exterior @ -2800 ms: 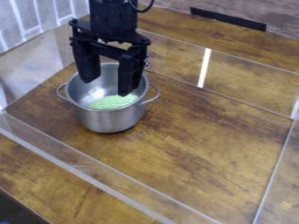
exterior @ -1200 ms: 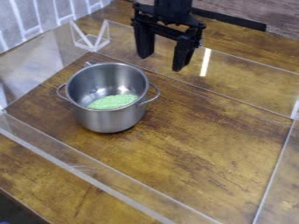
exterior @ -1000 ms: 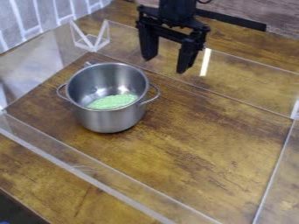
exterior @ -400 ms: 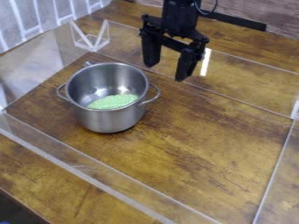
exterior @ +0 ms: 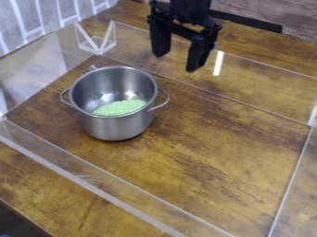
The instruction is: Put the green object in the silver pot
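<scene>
The silver pot (exterior: 114, 102) stands on the wooden table at the left of centre, its two small loop handles showing. The green object (exterior: 119, 107) lies flat on the pot's bottom. My gripper (exterior: 177, 56) hangs in the air up and to the right of the pot, well clear of it. Its two black fingers (exterior: 195, 55) are spread apart with nothing between them, so it is open.
Clear plastic walls (exterior: 186, 48) ring the wooden table (exterior: 210, 139). A folded clear stand (exterior: 95, 37) sits at the back left.
The gripper rose away from the pot and moved right and back, leaving the green object inside. In the last half second it lifted slightly higher.
</scene>
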Robot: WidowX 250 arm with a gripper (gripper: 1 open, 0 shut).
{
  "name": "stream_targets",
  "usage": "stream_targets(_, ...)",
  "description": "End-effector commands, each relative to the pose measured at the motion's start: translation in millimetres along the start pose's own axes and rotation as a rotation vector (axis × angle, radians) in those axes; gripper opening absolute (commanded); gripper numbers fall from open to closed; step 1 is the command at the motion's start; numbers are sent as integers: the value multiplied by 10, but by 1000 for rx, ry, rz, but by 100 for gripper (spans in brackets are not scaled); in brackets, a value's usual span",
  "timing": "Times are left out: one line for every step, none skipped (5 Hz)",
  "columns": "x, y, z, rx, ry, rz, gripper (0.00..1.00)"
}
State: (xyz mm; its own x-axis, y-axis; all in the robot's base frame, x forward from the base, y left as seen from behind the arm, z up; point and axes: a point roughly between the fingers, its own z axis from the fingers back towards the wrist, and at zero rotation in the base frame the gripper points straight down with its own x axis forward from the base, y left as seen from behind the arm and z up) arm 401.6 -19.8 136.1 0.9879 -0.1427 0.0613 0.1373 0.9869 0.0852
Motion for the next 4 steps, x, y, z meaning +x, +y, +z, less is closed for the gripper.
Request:
stream_targets(103, 179, 267, 21, -94, 39, 100)
stream_targets(107, 55, 206, 20, -101, 37, 100)
stream_targets(87, -47, 174, 16, -82, 28, 100)
stream_targets(66, -46, 52, 18, -71, 50, 100)
